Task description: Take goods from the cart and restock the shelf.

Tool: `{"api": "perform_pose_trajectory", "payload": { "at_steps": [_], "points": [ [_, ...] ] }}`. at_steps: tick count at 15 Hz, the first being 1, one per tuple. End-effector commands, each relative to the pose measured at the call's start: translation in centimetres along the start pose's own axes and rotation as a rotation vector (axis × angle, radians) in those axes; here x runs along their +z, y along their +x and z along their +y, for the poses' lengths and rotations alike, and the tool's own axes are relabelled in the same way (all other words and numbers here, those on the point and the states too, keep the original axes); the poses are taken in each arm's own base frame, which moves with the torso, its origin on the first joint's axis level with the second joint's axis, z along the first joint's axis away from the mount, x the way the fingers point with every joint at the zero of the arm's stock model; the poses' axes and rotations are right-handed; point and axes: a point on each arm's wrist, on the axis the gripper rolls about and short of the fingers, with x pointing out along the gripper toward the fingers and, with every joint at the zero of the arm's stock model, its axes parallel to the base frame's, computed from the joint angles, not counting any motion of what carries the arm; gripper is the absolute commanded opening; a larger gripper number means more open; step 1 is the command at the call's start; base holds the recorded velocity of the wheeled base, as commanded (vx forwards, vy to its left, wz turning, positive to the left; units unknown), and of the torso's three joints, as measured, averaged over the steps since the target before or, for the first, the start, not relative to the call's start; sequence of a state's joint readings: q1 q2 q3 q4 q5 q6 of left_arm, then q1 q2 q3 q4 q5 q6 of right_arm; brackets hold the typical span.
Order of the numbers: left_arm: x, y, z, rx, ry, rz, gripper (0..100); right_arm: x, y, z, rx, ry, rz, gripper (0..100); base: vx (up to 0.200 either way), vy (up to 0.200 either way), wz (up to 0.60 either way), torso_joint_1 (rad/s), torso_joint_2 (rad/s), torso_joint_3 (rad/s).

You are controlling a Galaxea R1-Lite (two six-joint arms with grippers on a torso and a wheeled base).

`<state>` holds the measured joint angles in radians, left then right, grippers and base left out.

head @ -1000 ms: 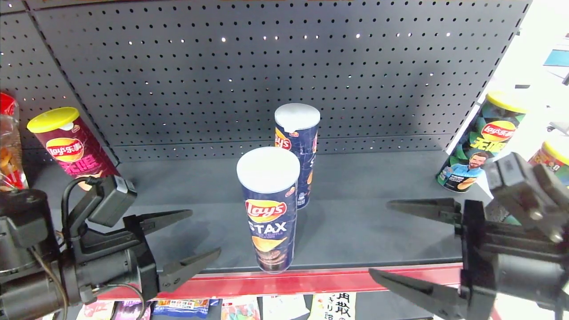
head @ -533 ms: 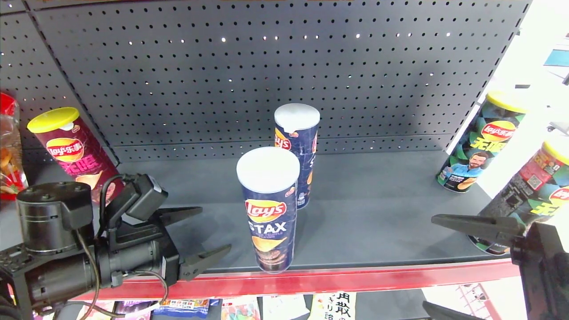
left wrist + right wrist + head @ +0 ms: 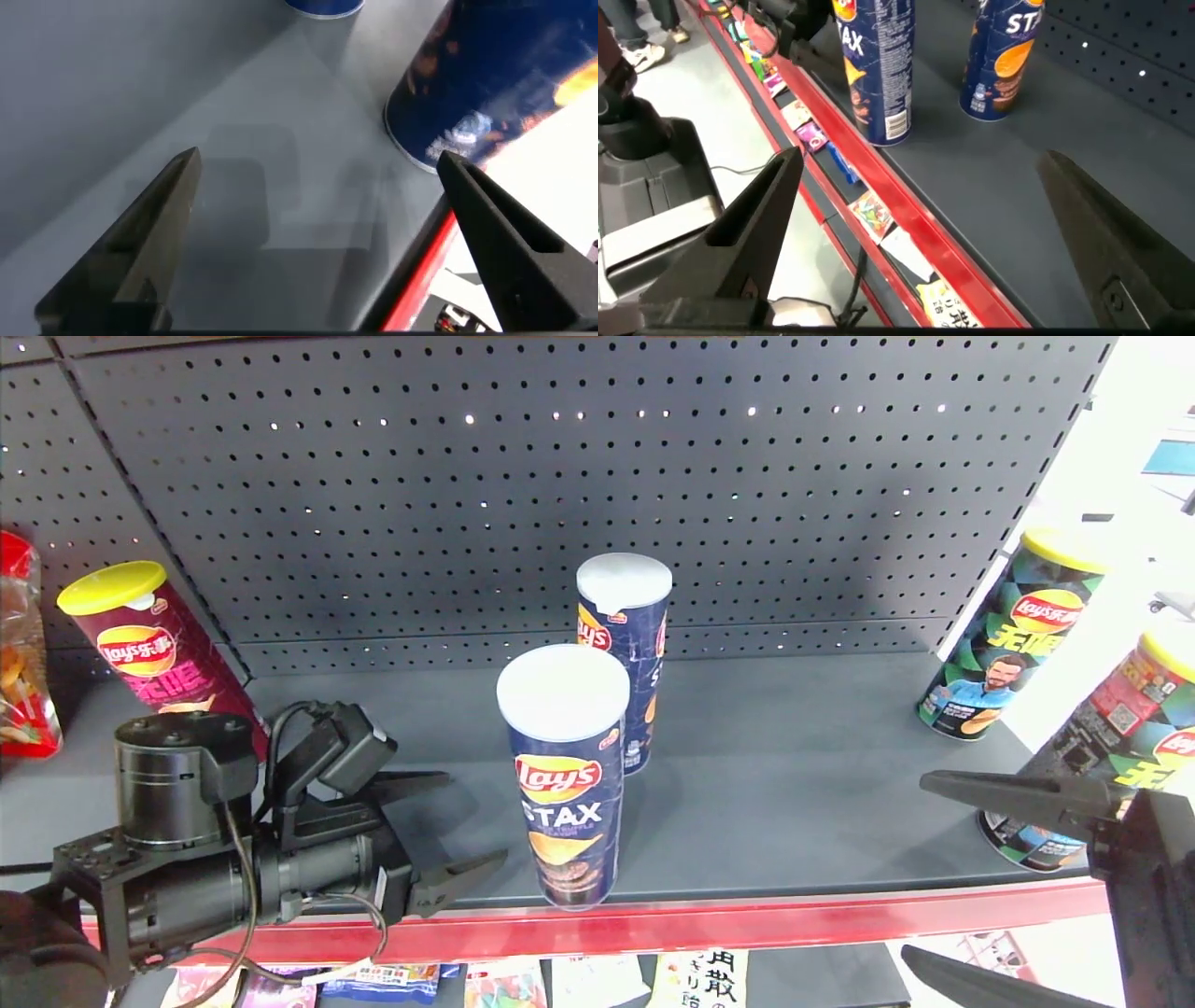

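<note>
Left pincer (image 3: 471, 819) gapes wide and empty at the front edge of the shelf (image 3: 766, 784), just beside the front blue can (image 3: 564, 784); a second blue can (image 3: 624, 644) stands behind it. Right pincer (image 3: 920, 868) is wide too, near the shelf's right end.

The shelf (image 3: 794, 784) is kinda dim, but it's blown out white past the right gripper (image 3: 915, 868), with some glare on the red lip (image 3: 747, 922).
</note>
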<state>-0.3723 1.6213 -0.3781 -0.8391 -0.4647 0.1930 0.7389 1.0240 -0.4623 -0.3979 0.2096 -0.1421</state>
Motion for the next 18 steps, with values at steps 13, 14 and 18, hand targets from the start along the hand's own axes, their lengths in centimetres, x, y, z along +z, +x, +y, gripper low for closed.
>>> {"api": "perform_pose_trajectory", "payload": {
  "at_steps": [13, 14, 18],
  "points": [
    [0.2, 2.4, 0.1, -0.032, 0.006, 0.019, 100, 0.3, 0.3, -0.2, -0.005, 0.003, -0.001, 100, 0.000, 0.000, 0.00, 0.000, 0.00, 0.000],
    [0.2, 2.5, 0.1, -0.035, 0.006, 0.019, 100, 0.3, 0.3, -0.2, -0.005, 0.003, -0.001, 100, 0.000, 0.000, 0.00, 0.000, 0.00, 0.000],
    [0.3, 3.0, -0.1, -0.048, 0.011, 0.019, 100, 0.3, 0.3, -0.2, -0.005, 0.003, -0.001, 100, 0.000, 0.000, 0.00, 0.000, 0.00, 0.000]
  ]
}}
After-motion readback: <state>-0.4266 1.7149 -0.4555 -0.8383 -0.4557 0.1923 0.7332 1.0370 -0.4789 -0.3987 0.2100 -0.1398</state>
